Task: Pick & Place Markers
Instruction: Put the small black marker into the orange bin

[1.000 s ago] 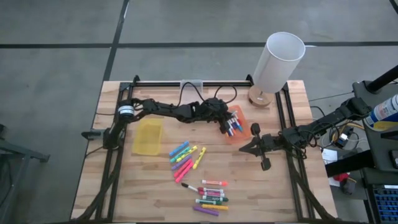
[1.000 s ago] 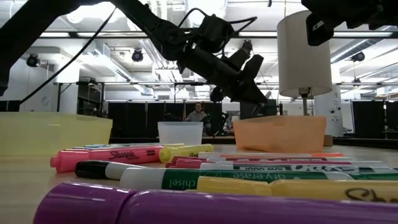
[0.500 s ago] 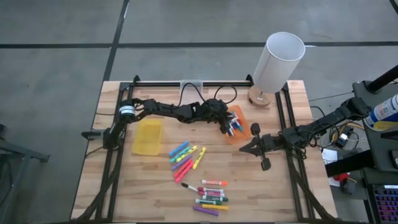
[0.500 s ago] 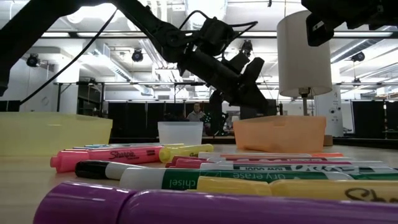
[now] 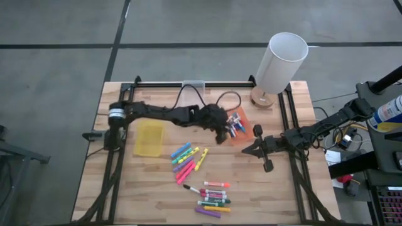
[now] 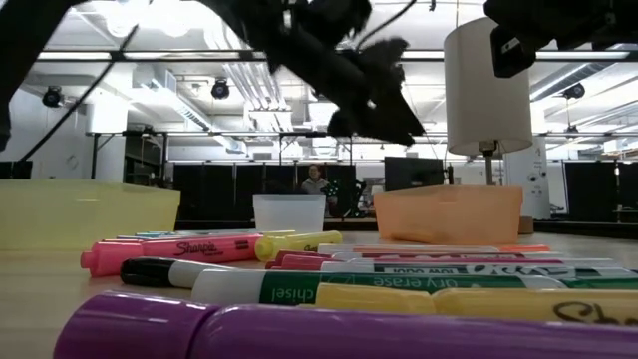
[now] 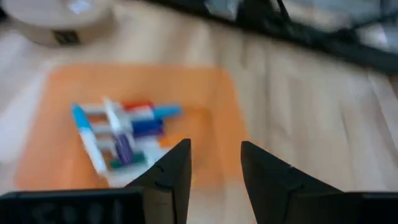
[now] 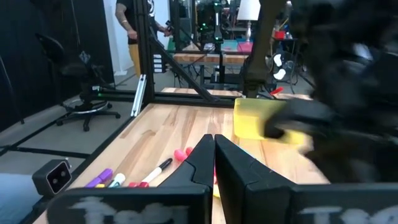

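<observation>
With its fingers spread and empty, our left gripper hovers at the orange bin's nine o'clock edge, so we judge the next step a reach toward the loose markers at six o'clock, while our right gripper waits pressed together.

grey concrete floor, white ceiling lights, office chair

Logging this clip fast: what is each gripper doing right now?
Left gripper: open, empty, just short of the orange bin holding slim markers.
Right gripper: shut, holding nothing, waiting at the table's right side.
</observation>
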Robot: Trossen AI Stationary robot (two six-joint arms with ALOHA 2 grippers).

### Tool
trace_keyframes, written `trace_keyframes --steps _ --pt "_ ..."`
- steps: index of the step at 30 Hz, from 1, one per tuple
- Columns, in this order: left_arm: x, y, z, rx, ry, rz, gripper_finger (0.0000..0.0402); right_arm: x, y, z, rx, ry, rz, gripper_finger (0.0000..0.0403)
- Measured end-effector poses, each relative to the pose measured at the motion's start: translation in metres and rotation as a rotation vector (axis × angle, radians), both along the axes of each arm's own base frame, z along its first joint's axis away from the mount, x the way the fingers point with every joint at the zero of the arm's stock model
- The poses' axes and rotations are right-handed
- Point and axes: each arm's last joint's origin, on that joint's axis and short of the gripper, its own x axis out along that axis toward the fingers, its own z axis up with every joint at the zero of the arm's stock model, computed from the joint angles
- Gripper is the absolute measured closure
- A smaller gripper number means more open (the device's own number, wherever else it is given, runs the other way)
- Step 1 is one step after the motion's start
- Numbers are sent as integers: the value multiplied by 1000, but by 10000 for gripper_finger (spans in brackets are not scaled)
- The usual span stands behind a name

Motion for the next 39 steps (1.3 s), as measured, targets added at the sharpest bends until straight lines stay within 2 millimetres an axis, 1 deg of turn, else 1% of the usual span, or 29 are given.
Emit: trace_keyframes --steps 4,8,10,12,16,19,28,34,39 --pt "-17 -41 15 9 82 -105 271 0 0 -1 12 13 -1 394" --pt "-30 -83 23 18 133 -207 271 0 0 -3 17 25 -1 394" --pt "-34 -106 22 41 140 -249 271 0 0 -3 18 24 -1 394" --pt "-39 -126 19 89 161 -249 271 0 0 -3 19 22 -1 394" --pt "-49 -156 3 178 259 -251 271 0 0 -2 19 22 -1 394" --pt "-56 -173 -7 160 299 -257 271 0 0 -2 29 23 -2 394" --pt "-79 -211 -16 92 365 -265 271 0 0 -2 37 22 -4 394" --pt "-96 -222 -38 74 437 -254 271 0 0 -2 23 20 -4 394" --pt "-106 -228 -55 40 455 -239 271 0 0 -2 20 19 -5 394"
